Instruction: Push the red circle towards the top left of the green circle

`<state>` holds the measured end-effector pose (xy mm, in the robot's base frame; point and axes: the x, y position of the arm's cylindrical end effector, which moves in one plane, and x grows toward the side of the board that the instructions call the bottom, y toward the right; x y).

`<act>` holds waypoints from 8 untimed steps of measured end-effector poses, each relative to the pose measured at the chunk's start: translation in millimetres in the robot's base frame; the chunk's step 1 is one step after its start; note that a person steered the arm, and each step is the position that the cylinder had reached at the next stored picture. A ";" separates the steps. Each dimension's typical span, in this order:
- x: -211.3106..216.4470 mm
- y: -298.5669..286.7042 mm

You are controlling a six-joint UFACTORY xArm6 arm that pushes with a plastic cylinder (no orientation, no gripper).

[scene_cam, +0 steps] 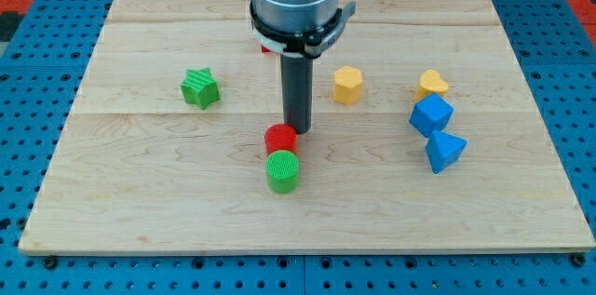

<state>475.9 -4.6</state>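
The red circle sits near the middle of the wooden board, touching the green circle, which lies just below it. The red circle is directly above the green one, very slightly to its left. My tip comes down from the arm at the view's top and rests right beside the red circle, at its upper right edge.
A green star lies to the left. A yellow hexagon and a yellow heart lie to the right, with a blue cube and a blue triangle below the heart. A red block is partly hidden behind the arm.
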 end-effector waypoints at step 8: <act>26.0 8.8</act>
<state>501.9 4.2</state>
